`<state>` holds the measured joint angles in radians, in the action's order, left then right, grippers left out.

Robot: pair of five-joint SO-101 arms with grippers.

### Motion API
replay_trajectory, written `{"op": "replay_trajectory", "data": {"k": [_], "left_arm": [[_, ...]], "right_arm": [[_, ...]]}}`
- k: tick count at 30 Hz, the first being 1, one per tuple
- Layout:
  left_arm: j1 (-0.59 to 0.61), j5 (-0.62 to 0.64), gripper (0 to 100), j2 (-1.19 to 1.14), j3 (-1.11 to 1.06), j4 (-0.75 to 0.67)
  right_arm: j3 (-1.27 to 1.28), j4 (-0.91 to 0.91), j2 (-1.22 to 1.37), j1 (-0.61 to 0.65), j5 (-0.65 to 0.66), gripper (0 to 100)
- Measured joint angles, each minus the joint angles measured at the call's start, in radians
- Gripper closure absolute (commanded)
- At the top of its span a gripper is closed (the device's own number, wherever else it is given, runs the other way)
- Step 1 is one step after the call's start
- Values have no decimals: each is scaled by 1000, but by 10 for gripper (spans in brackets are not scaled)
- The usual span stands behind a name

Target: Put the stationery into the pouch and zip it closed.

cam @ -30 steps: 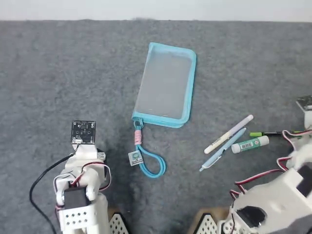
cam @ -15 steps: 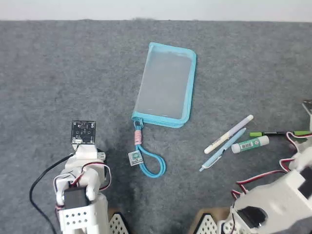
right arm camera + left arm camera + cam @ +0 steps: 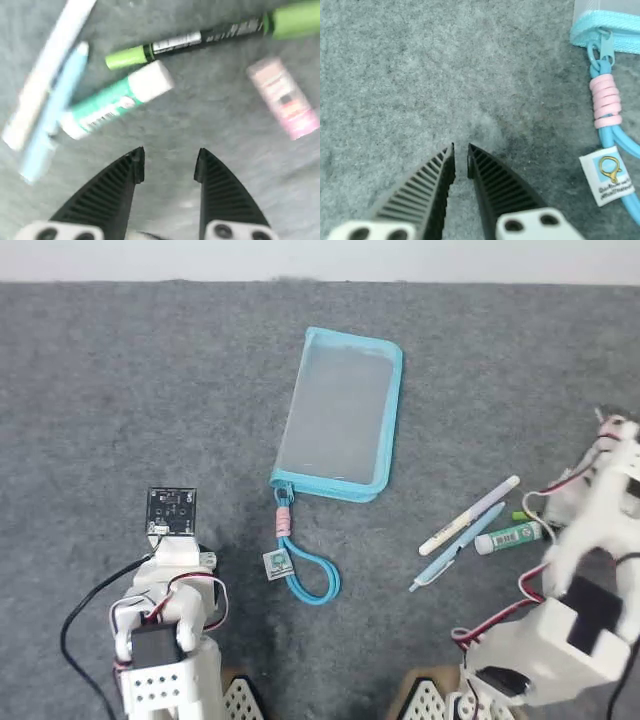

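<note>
A light-blue pouch [image 3: 340, 415] with a clear face lies mid-table, its zipper pull [image 3: 605, 42] at the near corner, followed by a pink-beaded blue strap [image 3: 305, 575]. To its right lie a white pen [image 3: 470, 515], a blue pen [image 3: 455, 548] and a green-labelled glue stick [image 3: 512, 536]. My right gripper [image 3: 170, 155] hovers open just short of the glue stick [image 3: 117, 102], with a green marker [image 3: 200, 40] and a pink eraser [image 3: 285, 97] beyond. My left gripper [image 3: 460, 150] is shut over bare mat beside the strap's tag [image 3: 609, 175].
The grey felt mat [image 3: 150, 390] covers the table up to the white back wall. The left arm [image 3: 165, 620] stands at the front left and the right arm [image 3: 590, 530] at the right edge, covering part of the marker.
The right arm has swung in from the front right toward the stationery and now overlaps the green marker. The left arm and pouch have not moved.
</note>
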<state>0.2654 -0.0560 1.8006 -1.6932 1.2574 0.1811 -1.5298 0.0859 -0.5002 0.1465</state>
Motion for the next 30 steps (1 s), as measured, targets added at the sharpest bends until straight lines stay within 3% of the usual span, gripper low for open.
{"op": "replay_trajectory", "data": {"k": [4,7,17,30], "left_arm": [[0,0,953,0,0,0],[0,0,953,0,0,0],[0,0,953,0,0,0],[0,0,953,0,0,0]], "right_arm": [[89,84,0,49,-325,842],[161,160,0,84,-396,842],[296,405,-32,103,-442,846],[328,471,43,104,-399,847]]}}
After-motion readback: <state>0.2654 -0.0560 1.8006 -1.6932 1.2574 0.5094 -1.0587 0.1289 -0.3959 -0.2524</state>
